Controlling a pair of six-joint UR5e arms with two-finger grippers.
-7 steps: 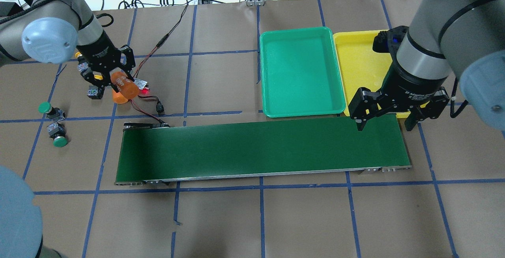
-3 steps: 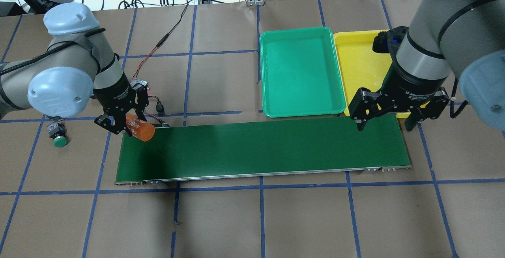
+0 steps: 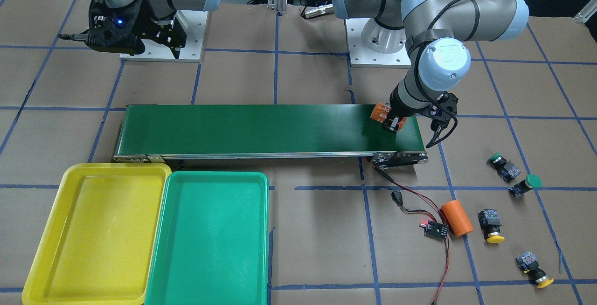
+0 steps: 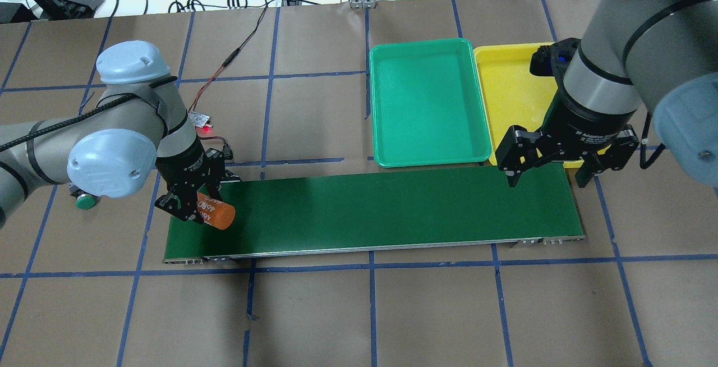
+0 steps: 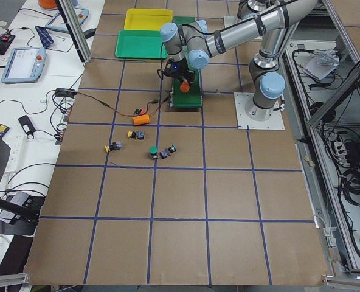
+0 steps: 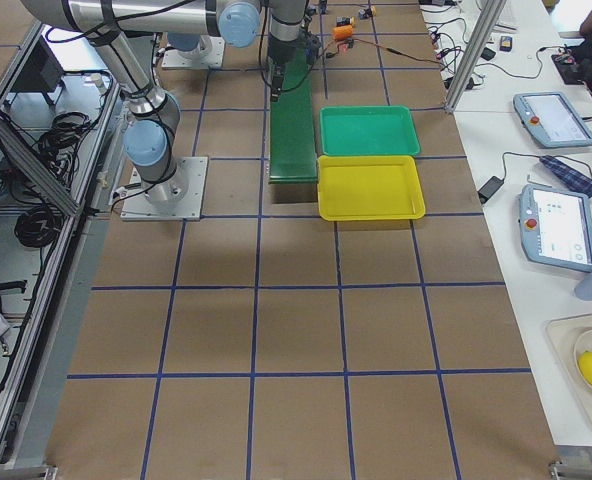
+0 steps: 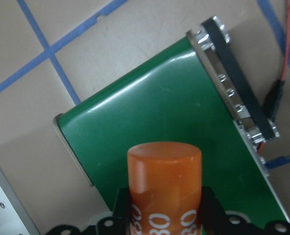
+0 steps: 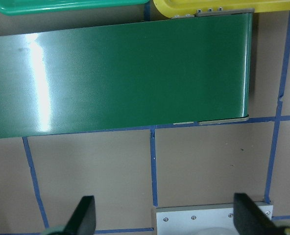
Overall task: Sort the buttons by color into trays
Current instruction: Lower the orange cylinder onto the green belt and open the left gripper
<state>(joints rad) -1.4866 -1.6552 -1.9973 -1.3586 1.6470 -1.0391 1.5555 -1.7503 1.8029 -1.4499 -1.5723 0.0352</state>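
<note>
We had left gripper (image 4: 199, 209) clenching orange cylinder (image 4: 217, 216) over conveyor belt (image 4: 381, 210) end, presumably to feed it; right gripper (image 4: 545, 180) released, opposite end.

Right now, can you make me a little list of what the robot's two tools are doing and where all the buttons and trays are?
Left tool: shut on an orange cylinder, over one end of the belt
Right tool: open, holding nothing, over the belt's other end
Trays: green tray and yellow tray side by side, nothing in them
Buttons: two green buttons, two yellow buttons, all on the table
Extras: second orange cylinder beside a small board
</note>
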